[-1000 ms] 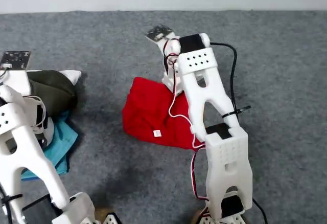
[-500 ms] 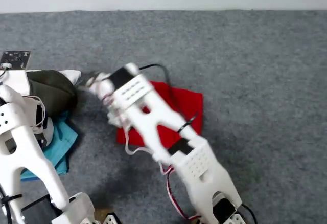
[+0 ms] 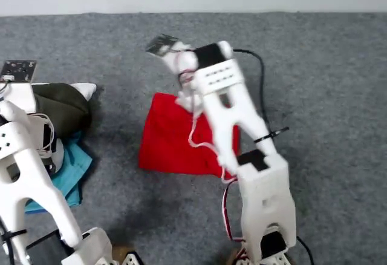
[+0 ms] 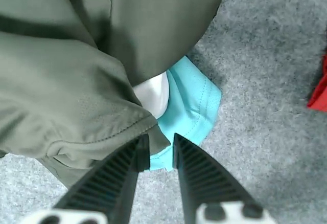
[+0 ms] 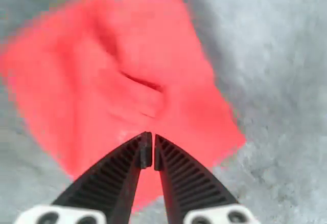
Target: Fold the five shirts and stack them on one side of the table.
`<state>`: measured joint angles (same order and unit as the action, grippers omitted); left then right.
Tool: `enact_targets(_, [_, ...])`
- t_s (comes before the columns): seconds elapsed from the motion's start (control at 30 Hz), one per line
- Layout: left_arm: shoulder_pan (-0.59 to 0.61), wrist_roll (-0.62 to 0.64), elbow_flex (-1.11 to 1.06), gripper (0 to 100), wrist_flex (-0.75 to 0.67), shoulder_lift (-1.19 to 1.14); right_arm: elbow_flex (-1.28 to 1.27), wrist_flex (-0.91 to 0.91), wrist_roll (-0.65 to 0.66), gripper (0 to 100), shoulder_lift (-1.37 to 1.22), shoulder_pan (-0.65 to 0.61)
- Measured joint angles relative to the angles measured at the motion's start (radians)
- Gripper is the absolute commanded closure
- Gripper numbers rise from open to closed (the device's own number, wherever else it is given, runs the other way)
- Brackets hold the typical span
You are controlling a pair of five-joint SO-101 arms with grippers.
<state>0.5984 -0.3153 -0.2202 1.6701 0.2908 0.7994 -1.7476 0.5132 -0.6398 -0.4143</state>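
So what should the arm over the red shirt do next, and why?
Probably open the right end effector so it can take an edge of the folded red cloth shirt. It is shut and empty above that shirt, which lies apart from the olive green cloth shirt resting on the turquoise cloth shirt.

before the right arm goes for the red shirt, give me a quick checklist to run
1. Red shirt folded and lying flat on the table: ok.
2. Right gripper empty: ok, jaws shut on nothing, above the red shirt.
3. Stack tidy: not ok, olive shirt lies bunched over teal shirt, with a white cloth between them.
4. Left gripper clear of the stack: cannot tell, narrowly open at the olive shirt's edge.
5. All five shirts accounted for: cannot tell, four cloths visible.
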Motion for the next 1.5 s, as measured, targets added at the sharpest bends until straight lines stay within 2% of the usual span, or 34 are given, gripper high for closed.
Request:
enact_targets(0.1, [0.0,0.0,0.0,92,0.0,0.0,-0.002,0.023,0.04,98.9,-0.071,0.071])
enact_targets(0.2, [0.0,0.0,0.0,92,0.0,0.0,-0.002,0.029,0.044,98.9,-0.126,0.066])
enact_targets(0.4, [0.0,0.0,0.0,92,0.0,0.0,-0.002,-0.008,0.046,98.9,-0.186,-0.112])
enact_targets(0.53, [0.0,0.0,0.0,92,0.0,0.0,-0.002,-0.008,-0.038,98.9,-0.181,-0.258])
enact_targets(0.7, [0.0,0.0,0.0,92,0.0,0.0,-0.078,-0.008,-0.074,98.9,-0.049,-0.359])
enact_targets(0.83, [0.0,0.0,0.0,92,0.0,0.0,-0.089,-0.008,-0.023,98.8,0.063,-0.327])
enact_targets(1.07, [0.0,0.0,0.0,92,0.0,0.0,-0.089,0.069,0.098,98.9,0.057,-0.092])
enact_targets(1.13, [0.0,0.0,0.0,92,0.0,0.0,-0.089,0.095,0.112,98.9,-0.011,-0.064])
enact_targets(1.3, [0.0,0.0,0.0,92,0.0,0.0,-0.089,0.098,0.117,98.9,-0.166,-0.114])
enact_targets(1.5, [0.0,0.0,0.0,92,0.0,0.0,-0.089,-0.006,0.051,98.9,-0.175,-0.305])
